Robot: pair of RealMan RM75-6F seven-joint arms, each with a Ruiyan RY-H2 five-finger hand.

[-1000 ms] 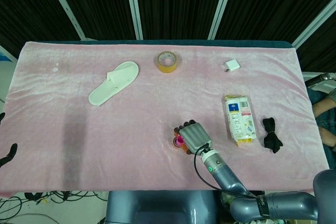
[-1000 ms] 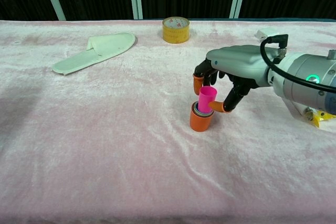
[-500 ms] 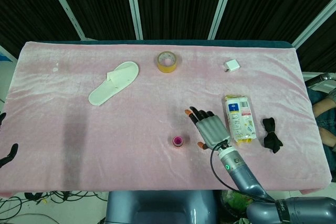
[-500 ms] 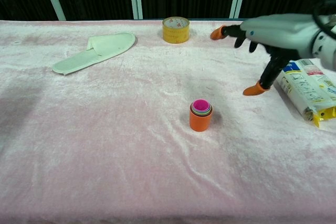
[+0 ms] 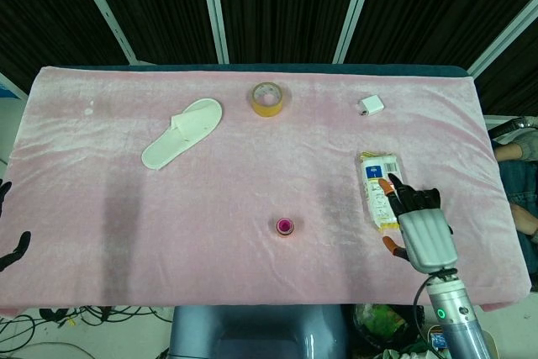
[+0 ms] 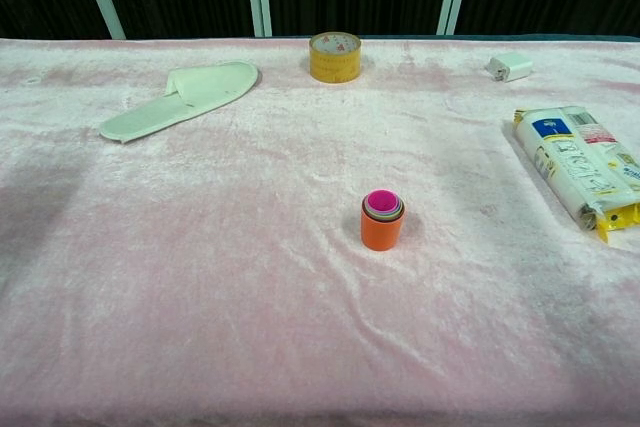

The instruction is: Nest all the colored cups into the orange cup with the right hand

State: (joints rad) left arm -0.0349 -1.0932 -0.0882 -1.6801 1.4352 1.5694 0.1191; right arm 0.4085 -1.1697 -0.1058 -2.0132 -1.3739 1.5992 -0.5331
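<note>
The orange cup (image 5: 286, 226) stands upright in the middle of the pink cloth, with the other coloured cups nested inside it and a pink one innermost. The chest view shows the same orange cup (image 6: 381, 230) standing alone, nothing touching it. My right hand (image 5: 419, 231) hovers well to the right of the cup, over the near right part of the table, fingers spread and holding nothing. Only an orange fingertip of it shows at the top right corner of the chest view. Dark fingertips of my left hand (image 5: 12, 246) peek in at the left edge; its pose is unclear.
A white slipper (image 5: 182, 132) lies at the back left and a yellow tape roll (image 5: 268, 98) at the back centre. A small white adapter (image 5: 370, 105) sits at the back right. A white and yellow packet (image 5: 377, 184) lies just beside my right hand.
My right hand let go of the pink cup, which dropped fully into the stack. The hand then lifted and drew away to the right, leaving the chest view almost entirely.
</note>
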